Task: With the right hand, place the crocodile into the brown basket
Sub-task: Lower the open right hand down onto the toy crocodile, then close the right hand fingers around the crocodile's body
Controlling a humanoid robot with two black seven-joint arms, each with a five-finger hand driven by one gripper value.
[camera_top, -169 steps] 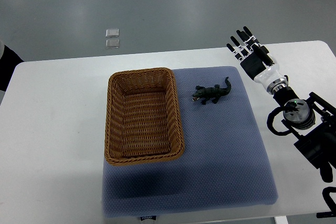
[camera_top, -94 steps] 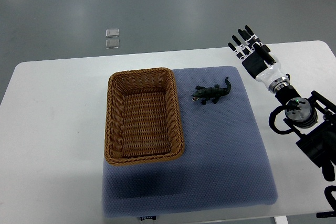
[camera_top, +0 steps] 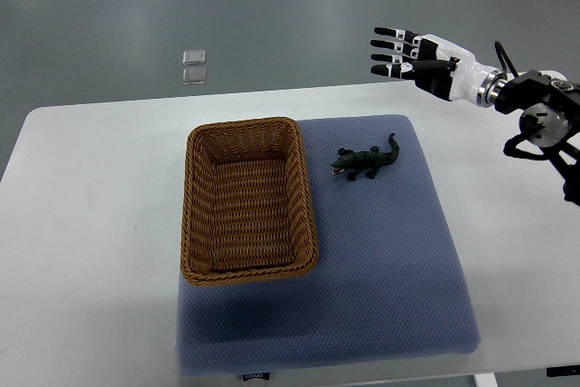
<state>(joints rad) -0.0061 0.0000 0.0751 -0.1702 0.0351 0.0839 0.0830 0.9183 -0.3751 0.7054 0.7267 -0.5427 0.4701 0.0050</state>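
The right hand (camera_top: pixel 412 56) is hovering empty with fingers spread, well apart from the crocodile (camera_top: pixel 364 160), which is lying on the mat (camera_top: pixel 381 260) just beside the basket (camera_top: pixel 306 189), likely light and stiff, best pinched across its body.

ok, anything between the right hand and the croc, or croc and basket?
Nothing visible. The open right hand hovers beyond and right of the crocodile, only bare blue mat between. Crocodile to brown basket: just mat, then the basket's rim to clear.
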